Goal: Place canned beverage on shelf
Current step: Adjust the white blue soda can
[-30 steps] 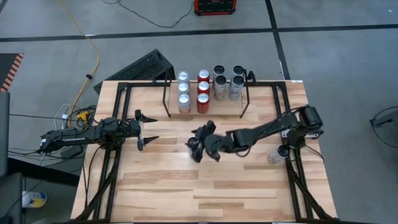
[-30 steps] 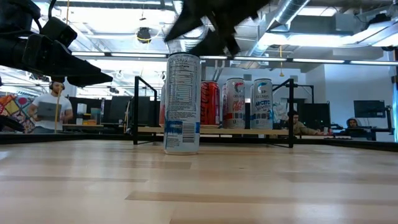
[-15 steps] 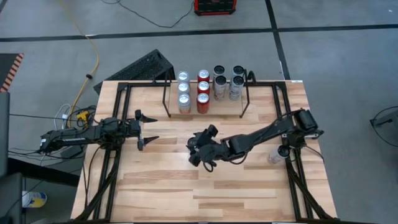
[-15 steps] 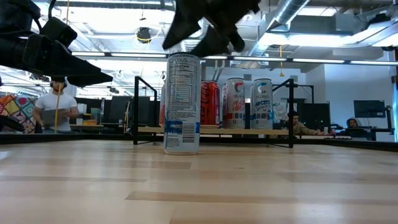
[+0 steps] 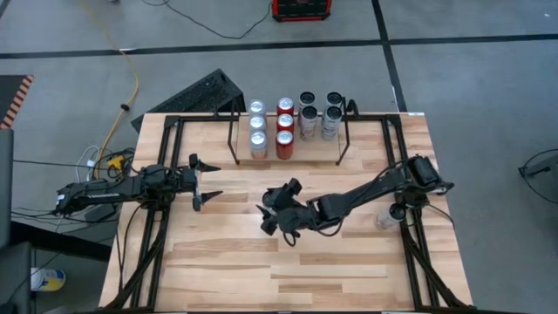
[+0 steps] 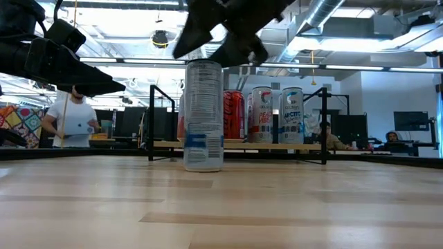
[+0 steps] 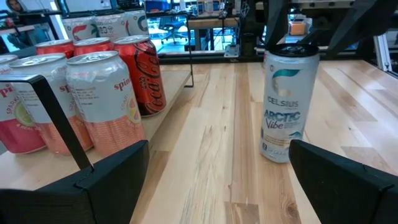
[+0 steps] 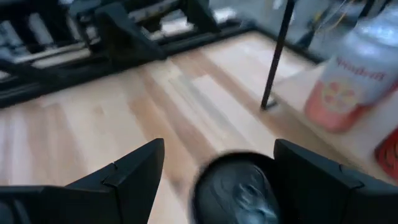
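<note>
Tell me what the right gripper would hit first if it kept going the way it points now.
Most likely the loose can standing on the table. The right gripper sits open above it, pointing mostly level with a slight downward tilt, and the right wrist view shows the can's top between the fingers. How much gap remains is unclear.

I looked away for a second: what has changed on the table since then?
The right pincer has shifted only a little and still hangs, open, over the top of the lone can on the table, not yet gripping it. The can, the cans on the shelf and the left pincer, open at the left, stayed put.
</note>
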`<control>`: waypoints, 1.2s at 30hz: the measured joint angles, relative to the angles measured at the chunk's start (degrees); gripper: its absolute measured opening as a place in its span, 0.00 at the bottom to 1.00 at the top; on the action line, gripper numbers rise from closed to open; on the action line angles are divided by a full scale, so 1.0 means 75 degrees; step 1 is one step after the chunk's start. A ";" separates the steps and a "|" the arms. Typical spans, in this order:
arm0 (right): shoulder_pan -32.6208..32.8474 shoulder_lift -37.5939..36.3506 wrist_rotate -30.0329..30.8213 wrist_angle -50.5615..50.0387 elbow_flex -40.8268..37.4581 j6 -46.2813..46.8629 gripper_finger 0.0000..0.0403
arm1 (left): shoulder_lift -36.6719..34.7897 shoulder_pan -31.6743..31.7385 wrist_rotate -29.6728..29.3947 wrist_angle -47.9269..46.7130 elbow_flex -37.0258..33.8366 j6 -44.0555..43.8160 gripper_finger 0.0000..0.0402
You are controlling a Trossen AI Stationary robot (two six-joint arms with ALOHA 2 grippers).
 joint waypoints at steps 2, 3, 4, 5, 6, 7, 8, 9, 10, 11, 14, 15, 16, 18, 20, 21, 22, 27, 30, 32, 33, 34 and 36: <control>0.0002 0.0179 0.0251 0.0233 0.0017 -0.0061 0.81 | 0.0000 0.0002 0.0000 -0.0011 0.0000 0.0000 0.93; 0.0012 0.0180 0.0370 0.0173 0.0010 -0.0073 0.81 | 0.0005 -0.0001 0.0000 -0.0005 0.0000 0.0000 0.93; 0.0022 0.0160 0.0386 0.0108 0.0005 -0.0043 0.81 | 0.0009 -0.0001 0.0000 0.0000 0.0002 0.0000 0.93; 0.0038 0.0155 0.0410 0.0094 0.0003 -0.0016 0.81 | 0.0004 0.0002 0.0000 -0.0006 0.0000 0.0000 0.93; 0.0061 0.0170 0.0498 0.0084 0.0006 -0.0033 0.81 | 0.0000 0.0002 0.0001 -0.0014 0.0001 0.0000 0.93; 0.0081 0.0178 0.0545 0.0088 0.0006 -0.0038 0.81 | 0.0003 0.0002 0.0000 -0.0006 0.0000 0.0000 0.93; 0.0103 0.0166 0.0591 0.0068 0.0002 -0.0032 0.81 | 0.0003 0.0002 0.0000 0.0000 0.0000 0.0000 0.93; 0.0128 0.0126 0.0651 0.0017 -0.0003 -0.0029 0.81 | 0.0002 -0.0001 0.0000 -0.0005 0.0000 0.0000 0.93; 0.0152 0.0109 0.0710 -0.0010 -0.0010 -0.0038 0.81 | 0.0002 0.0000 0.0002 -0.0009 0.0000 0.0000 0.93; 0.0172 0.0108 0.0739 -0.0012 -0.0012 -0.0051 0.81 | 0.0003 -0.0001 0.0001 -0.0009 0.0001 0.0000 0.93; 0.0204 0.0108 0.0836 -0.0007 -0.0017 -0.0263 0.81 | 0.0003 0.0002 0.0000 -0.0009 0.0000 0.0000 0.93; 0.0224 0.0108 0.0837 0.0037 -0.0017 -0.0414 0.81 | 0.0003 0.0000 0.0001 -0.0008 0.0002 0.0000 0.93; 0.0235 0.0108 0.0847 0.0087 -0.0008 -0.0567 0.81 | 0.0003 0.0001 0.0000 -0.0004 0.0000 0.0000 0.93; 0.0266 0.0115 0.0841 0.0243 0.0091 -0.0912 0.81 | 0.0003 0.0002 0.0000 -0.0006 0.0000 0.0000 0.93; 0.0289 0.0117 0.0901 0.0403 0.0250 -0.1242 0.81 | 0.0003 0.0002 0.0000 -0.0006 0.0003 0.0000 0.93; 0.0297 0.0117 0.0990 0.0425 0.0367 -0.1402 0.81 | 0.0003 0.0002 0.0000 -0.0006 0.0000 0.0000 0.93; 0.0300 0.0117 0.1046 0.0434 0.0478 -0.1521 0.81 | 0.0003 0.0002 0.0002 -0.0006 0.0000 0.0000 0.93; 0.0283 0.0110 0.1538 0.0006 0.1049 -0.1040 0.81 | 0.0003 -0.0001 0.0000 -0.0006 0.0000 0.0000 0.93; 0.0283 0.0102 0.1878 -0.0763 0.1172 0.0094 0.81 | 0.0003 0.0000 0.0001 -0.0006 0.0000 0.0000 0.93; 0.0366 0.0102 0.2025 -0.1195 0.1186 0.0706 0.81 | 0.0003 0.0000 0.0002 -0.0007 0.0002 0.0000 0.93; 0.0429 0.0102 0.2079 -0.1333 0.1191 0.0966 0.81 | 0.0003 -0.0001 0.0000 -0.0006 0.0001 0.0000 0.93; 0.0513 0.0102 0.2136 -0.1487 0.1200 0.1228 0.81 | 0.0003 0.0002 0.0000 -0.0006 0.0001 0.0000 0.93; 0.0696 0.0151 0.2360 -0.1833 0.1201 0.1808 0.81 | 0.0003 0.0000 0.0000 -0.0006 0.0001 0.0000 0.93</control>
